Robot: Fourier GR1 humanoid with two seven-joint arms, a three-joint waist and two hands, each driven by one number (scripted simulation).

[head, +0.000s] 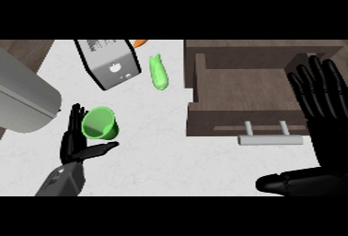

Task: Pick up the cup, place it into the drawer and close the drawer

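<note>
A green cup (102, 123) stands on the white counter at the left, its open mouth facing up. My left hand (75, 140) is right beside it, with straight fingers along the cup's left side and the thumb stretched out just below it; the hand is open. An open brown wooden drawer (198, 78) with a grey bar handle (269, 139) sits at the upper right, and nothing shows inside it. Over the drawer's right side my right hand (327, 143) is held open, its fingers pointing up.
A grey boxy appliance (108, 62) stands at the back, with a green elongated vegetable (158, 71) to its right and an orange item (139, 43) behind it. A large grey rounded object (24, 99) fills the left edge. White counter (170, 161) lies in front.
</note>
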